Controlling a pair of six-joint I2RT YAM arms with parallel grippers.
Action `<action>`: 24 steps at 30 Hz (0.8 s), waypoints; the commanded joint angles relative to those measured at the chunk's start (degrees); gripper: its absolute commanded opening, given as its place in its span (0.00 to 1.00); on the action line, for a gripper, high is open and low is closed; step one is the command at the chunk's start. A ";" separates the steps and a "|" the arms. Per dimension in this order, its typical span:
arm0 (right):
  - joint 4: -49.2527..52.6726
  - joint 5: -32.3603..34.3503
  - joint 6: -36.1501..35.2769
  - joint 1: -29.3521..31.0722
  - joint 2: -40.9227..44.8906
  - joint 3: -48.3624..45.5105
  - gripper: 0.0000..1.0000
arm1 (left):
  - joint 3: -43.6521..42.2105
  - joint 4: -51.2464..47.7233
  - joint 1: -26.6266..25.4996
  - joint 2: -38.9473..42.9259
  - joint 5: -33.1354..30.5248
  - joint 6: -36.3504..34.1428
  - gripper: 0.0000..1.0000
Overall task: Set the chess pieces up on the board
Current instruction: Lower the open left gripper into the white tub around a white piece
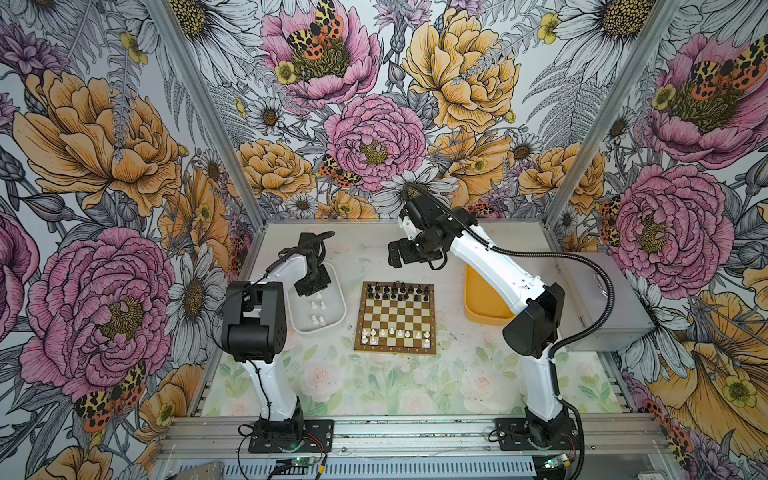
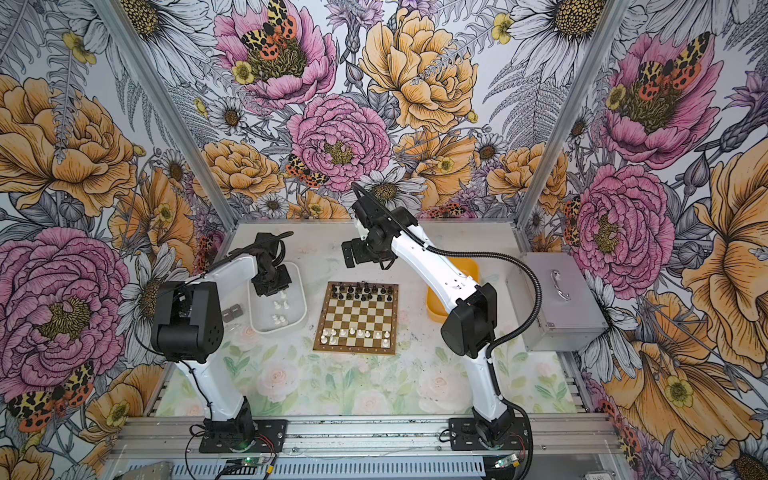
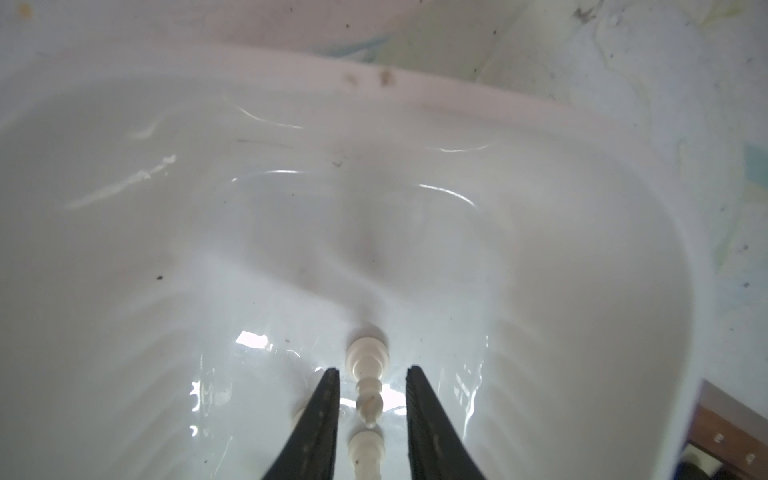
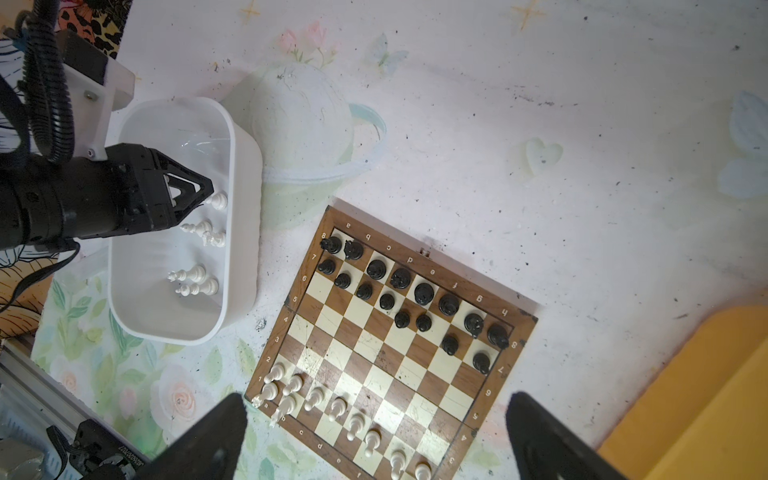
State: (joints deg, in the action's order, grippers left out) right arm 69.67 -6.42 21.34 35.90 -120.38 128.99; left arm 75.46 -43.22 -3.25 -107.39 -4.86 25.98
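The board (image 1: 395,318) (image 2: 356,320) (image 4: 374,345) lies mid-table. Black chess pieces (image 1: 399,291) (image 2: 361,291) (image 4: 415,291) fill its far rows. White ones (image 1: 395,334) (image 2: 353,334) (image 4: 332,407) stand along its near rows. More white pieces (image 1: 318,307) (image 2: 280,307) (image 4: 199,278) lie in the white tray (image 1: 316,330) (image 2: 278,329) (image 4: 245,166) (image 3: 540,249). My left gripper (image 1: 316,292) (image 2: 278,293) (image 4: 210,195) (image 3: 372,386) reaches down into that tray. Its jaws straddle a lying white piece (image 3: 368,374) (image 4: 218,201) with a gap on each side. My right gripper (image 1: 392,259) (image 2: 347,257) (image 4: 374,436) hangs wide open and empty above the table beyond the board's far edge.
A yellow tray (image 1: 482,299) (image 2: 436,307) (image 4: 706,395) sits right of the board, partly under the right arm. A metal box (image 1: 602,299) (image 2: 557,299) stands at the far right. Two small grey blocks (image 2: 232,311) lie left of the white tray.
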 commanded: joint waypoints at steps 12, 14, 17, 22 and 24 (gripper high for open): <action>-0.04 1.26 -0.23 -0.65 1.69 -1.38 1.00 | 0.46 0.96 -0.53 -1.30 0.32 0.01 0.25; 0.00 1.27 -0.22 -0.68 1.72 -1.40 1.00 | 0.43 1.02 -0.45 -1.40 0.35 -0.09 0.25; 0.03 1.31 -0.33 -0.74 1.66 -1.38 1.00 | 0.33 0.98 -0.37 -1.50 0.28 -0.05 0.24; -0.02 1.14 -0.34 -0.83 1.50 -1.13 1.00 | 0.57 1.01 -0.08 -1.63 0.30 -0.29 0.23; 0.02 1.14 -0.33 -0.92 1.45 -1.14 1.00 | 0.56 0.93 0.07 -1.66 0.38 -0.37 0.23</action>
State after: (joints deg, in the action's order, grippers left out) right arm 69.67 -6.00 21.34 35.53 -120.36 127.76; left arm 75.46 -43.24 -3.57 -108.27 -4.86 25.98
